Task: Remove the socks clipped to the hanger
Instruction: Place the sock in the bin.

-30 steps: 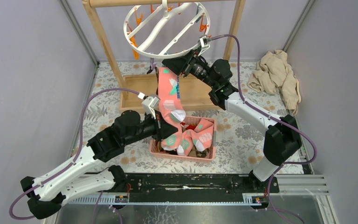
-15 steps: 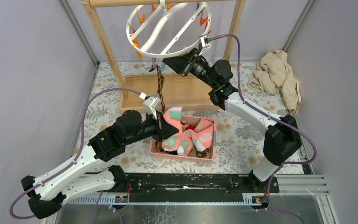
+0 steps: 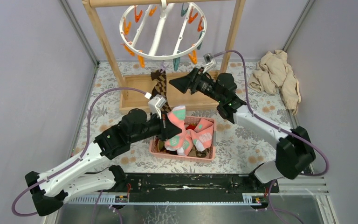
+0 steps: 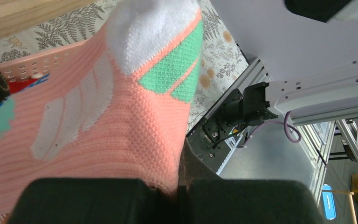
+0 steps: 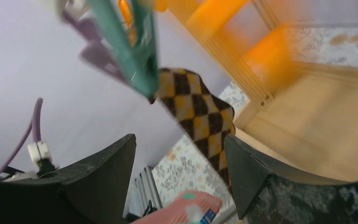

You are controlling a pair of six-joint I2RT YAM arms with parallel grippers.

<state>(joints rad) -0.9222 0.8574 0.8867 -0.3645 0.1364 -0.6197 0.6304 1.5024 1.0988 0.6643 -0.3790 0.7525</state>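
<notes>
The white ring hanger (image 3: 163, 30) hangs from the wooden rack with orange, teal and purple clips. One brown checked sock (image 3: 158, 86) dangles from a clip at its near edge; in the right wrist view this sock (image 5: 200, 112) hangs from a purple clip (image 5: 130, 51). My right gripper (image 3: 175, 84) is open just right of it, with nothing between its fingers (image 5: 107, 172). My left gripper (image 3: 168, 123) is shut on a pink sock (image 4: 121, 116) with green and white marks, held over the pink basket (image 3: 182, 156). Other socks (image 3: 200, 135) lie in the basket.
The wooden rack's posts (image 3: 103, 42) stand on a wooden tray base (image 3: 135, 91) behind the basket. A beige cloth heap (image 3: 277, 77) lies at the back right. Grey walls close in on both sides of the flowered tabletop.
The pink sock came off its clip and my left gripper kept hold of it over the basket. The hanger swung back level. My right gripper let go, opened and dropped away from the ring.
</notes>
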